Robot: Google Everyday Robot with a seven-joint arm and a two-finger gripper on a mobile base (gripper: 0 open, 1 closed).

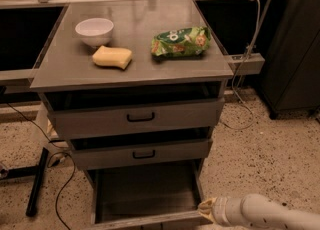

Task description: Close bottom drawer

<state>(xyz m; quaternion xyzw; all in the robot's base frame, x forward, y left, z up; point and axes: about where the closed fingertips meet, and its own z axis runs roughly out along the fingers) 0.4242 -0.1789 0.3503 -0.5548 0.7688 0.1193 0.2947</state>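
Metal is my guess for the bottom drawer (145, 196), so it should be rigid, fairly light since it looks empty, and likely to glide on its runners under a steady push. It sits at the foot of the cabinet (130, 81), pulled well out beyond the two drawers above it. Its front panel is the place to press, flat-on near the middle, since a corner push could skew and bind it. The gripper (207, 210) is at the cabinet's lower right, apparently touching that panel's front right corner; it is closed. Floor right of the cabinet lies open for the arm (270, 216), while a cable (65, 194) trails on the left
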